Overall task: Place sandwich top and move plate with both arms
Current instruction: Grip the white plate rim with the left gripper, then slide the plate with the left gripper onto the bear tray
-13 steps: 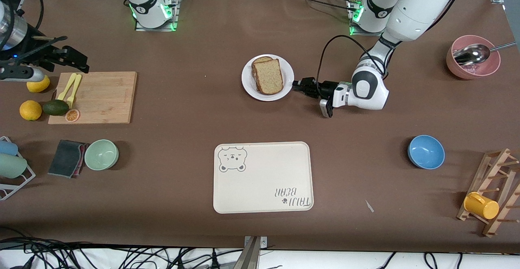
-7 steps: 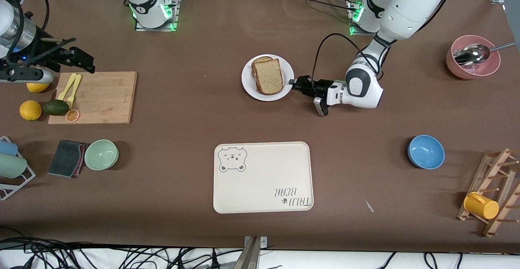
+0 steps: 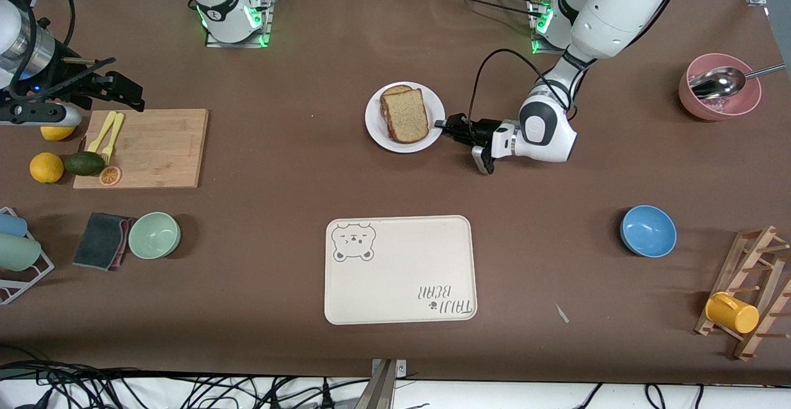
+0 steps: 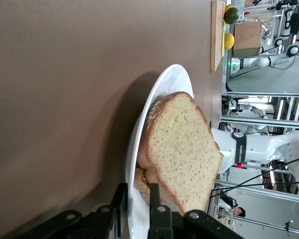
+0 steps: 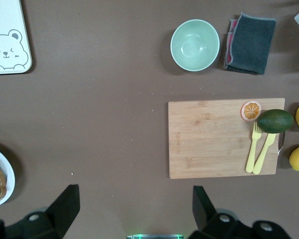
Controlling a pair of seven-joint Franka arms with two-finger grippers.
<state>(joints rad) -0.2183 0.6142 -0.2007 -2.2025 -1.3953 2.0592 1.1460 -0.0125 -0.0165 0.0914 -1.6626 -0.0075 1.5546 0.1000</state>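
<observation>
Two slices of bread sit stacked on the plate, the sandwich top lying uppermost, slightly askew so that the lower slice peeks out at the edge toward the robots' bases. That plate rests on the brown table about midway between the two bases, farther from the front camera than the cream tray with its bear drawing. Coming in low from the left arm's end of the table, the left gripper lies almost flat at the plate's rim; in the left wrist view its fingers stand one on each side of the white edge, narrowed around it, though I cannot tell whether they have pinched it. Up at the right arm's end, the right gripper hangs in the air over the edge of the wooden cutting board and waits there, its black fingers spread wide with nothing between them. On that board lie a yellow fork and knife, an avocado and an orange slice. A mint bowl sits just beside a dark folded cloth, nearer to the front camera than the board.
</observation>
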